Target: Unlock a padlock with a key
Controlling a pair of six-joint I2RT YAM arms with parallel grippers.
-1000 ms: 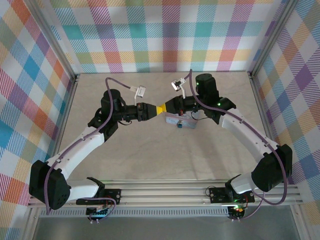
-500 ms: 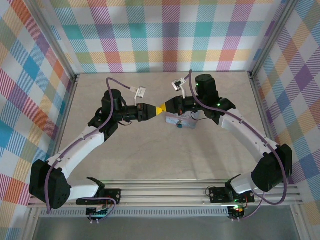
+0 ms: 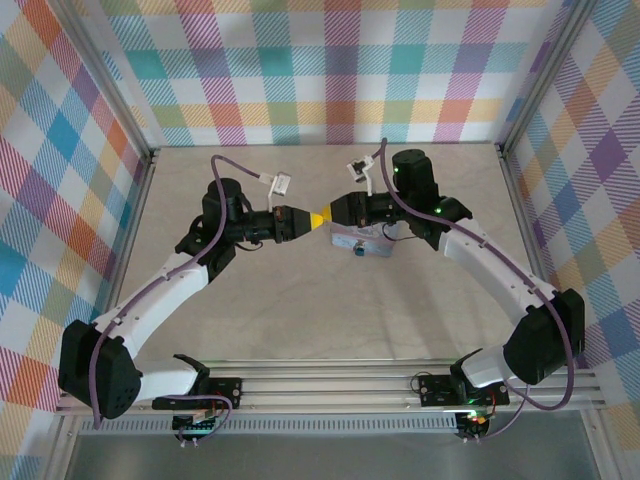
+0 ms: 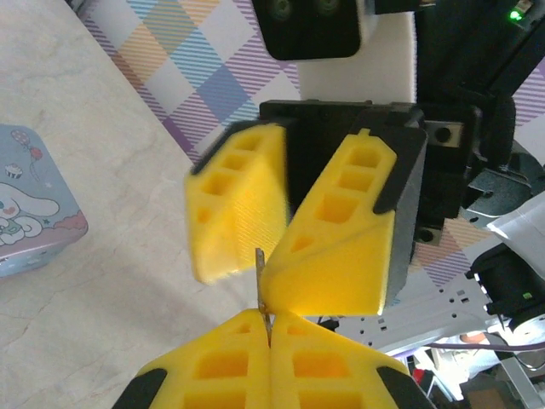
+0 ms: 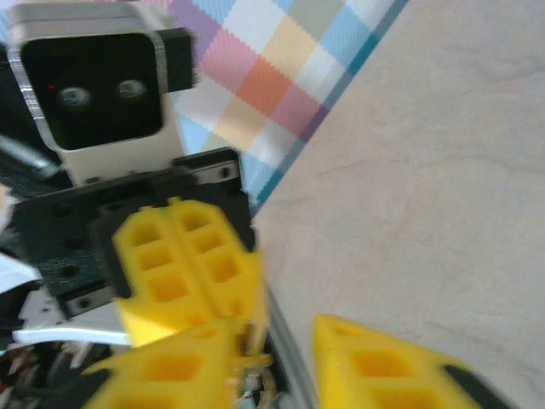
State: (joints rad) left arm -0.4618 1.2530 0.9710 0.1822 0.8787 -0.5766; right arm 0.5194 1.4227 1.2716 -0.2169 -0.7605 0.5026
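Note:
My two grippers meet tip to tip above the table's middle. The left gripper (image 3: 314, 219) (image 4: 268, 317) is shut on the key (image 4: 262, 285), a thin grey metal strip standing up from between its yellow fingertips. The right gripper (image 3: 330, 214) (image 5: 277, 330) is open, and its fingers (image 4: 341, 247) stand on either side of the key's free end, one blurred. In the right wrist view the left gripper's shut fingers (image 5: 187, 264) face me, with the key (image 5: 253, 336) at their tip. The padlock (image 3: 357, 251) is a small dark-blue spot at the near edge of the box.
The pale blue cartoon-printed box (image 3: 368, 239) (image 4: 30, 213) lies on the beige table just below the right gripper. Checked walls and metal frame posts (image 3: 512, 190) close the table in on three sides.
The left gripper's jaws have closed on the key. The right gripper's jaws have parted and let go of it. Both arms have stayed almost in place.

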